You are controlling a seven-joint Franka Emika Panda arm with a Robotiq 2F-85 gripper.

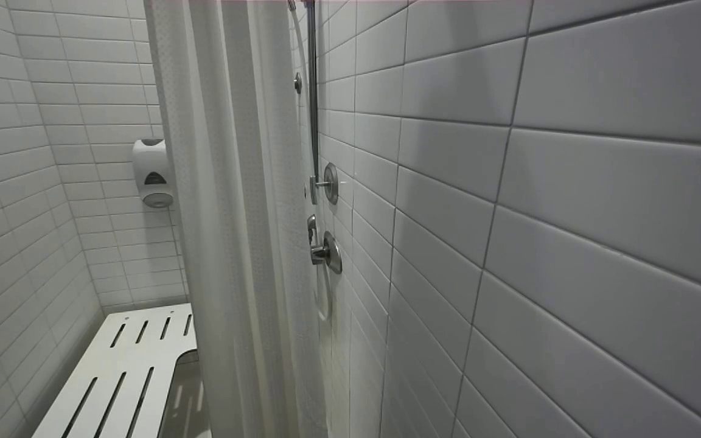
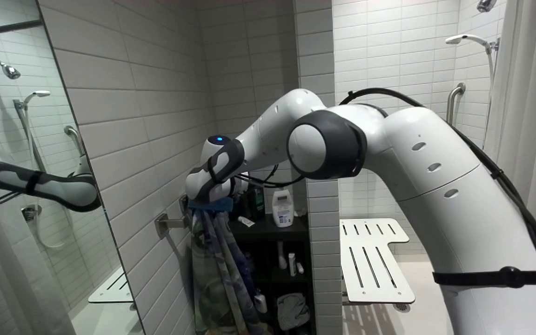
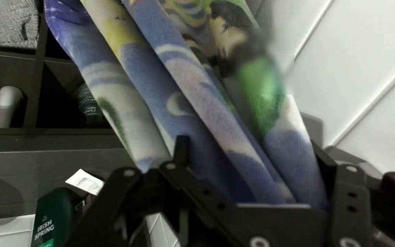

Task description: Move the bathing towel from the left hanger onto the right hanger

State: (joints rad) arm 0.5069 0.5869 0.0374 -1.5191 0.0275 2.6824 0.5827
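Two black fingers (image 3: 182,151) of the gripper (image 3: 249,144), spread wide in the wrist view, one at either side of the main bunch of towel (image 3: 190,92). Parted around the folds rather than clamped; cannot tell whether pressing on the cloth. As for the towel: passes behind the finger farther from the white tiled wall (image 3: 355,68), showing a pale fold beyond, and comes right up to the finger nearer the wall, touching or just beside, cannot tell which. Stretches from there to the top edge of that view in long pleats of blue, cream, yellow and green. In an exterior view, hangs below the wrist end of the white arm (image 2: 268,130), close to the wall and partly in front of a dark shelf unit (image 2: 272,236). Beside the upper part of the cloth, a metal hanger (image 2: 175,223), fixed to the wall; cannot tell whether bearing any of the weight. In both exterior views, a white slotted bench (image 2: 365,239) and a pale shower curtain (image 1: 235,213).
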